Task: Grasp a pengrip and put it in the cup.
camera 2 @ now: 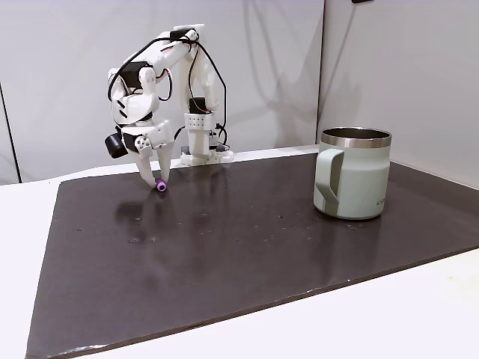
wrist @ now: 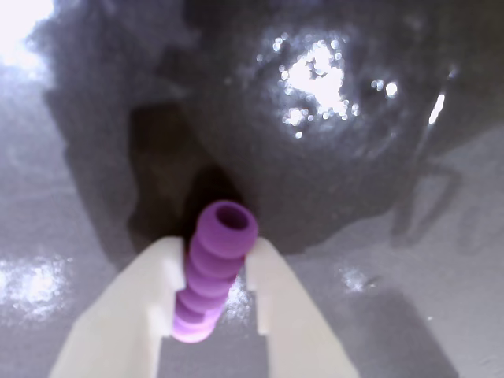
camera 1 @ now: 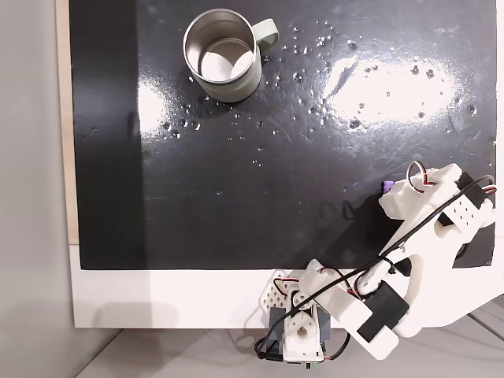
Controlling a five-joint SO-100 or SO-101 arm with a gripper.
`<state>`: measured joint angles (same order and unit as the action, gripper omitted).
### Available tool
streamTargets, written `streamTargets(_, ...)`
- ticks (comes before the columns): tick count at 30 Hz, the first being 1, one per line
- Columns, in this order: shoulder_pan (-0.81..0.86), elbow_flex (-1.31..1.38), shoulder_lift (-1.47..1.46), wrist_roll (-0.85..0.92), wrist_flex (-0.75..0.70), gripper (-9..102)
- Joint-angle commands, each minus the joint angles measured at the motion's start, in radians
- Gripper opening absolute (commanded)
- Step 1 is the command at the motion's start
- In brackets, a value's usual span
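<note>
White two-finger gripper (wrist: pixel 211 303) low at frame bottom in wrist view, jaws closed snugly on small purple ribbed rubber pengrip (wrist: pixel 214 272). Pengrip (camera 2: pixel 160 185) at dark mat (camera 2: pixel 247 247), left of centre. Sage-green steel-lined mug (camera 2: pixel 355 173) far right, well apart.

A white bench (camera 2: pixel 419 314) carries a glossy black mat (camera 2: pixel 247 247) that covers most of it, and on the mat the sage-green cup (camera 2: pixel 355 173) stands upright near one corner while the arm's white base (camera 2: pixel 200 153) sits at the bench's opposite edge, beside the mat.
</note>
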<state>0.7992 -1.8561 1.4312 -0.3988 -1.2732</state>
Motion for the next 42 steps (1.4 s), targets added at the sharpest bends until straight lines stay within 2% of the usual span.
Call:
streamTargets(1, -0.005, 0.005, -0.002, -0.008, -0.012, 0)
streamTargets(5, -0.038, 0.034, 0.075, -0.008, -0.094, 0)
streamTargets(12, -0.117, 0.181, 0.258, -0.005, -0.333, 0)
streamTargets(20, -0.261, 0.383, 0.287, -0.048, -0.485, 0)
streamTargets(29, -0.684, 0.354, 0.434, -0.054, -0.479, 0)
streamTargets(38, -1.081, 0.371, 0.391, 0.023, -0.446, 0)
streamTargets(42, -1.207, 0.430, 0.325, 0.032, -0.445, 0)
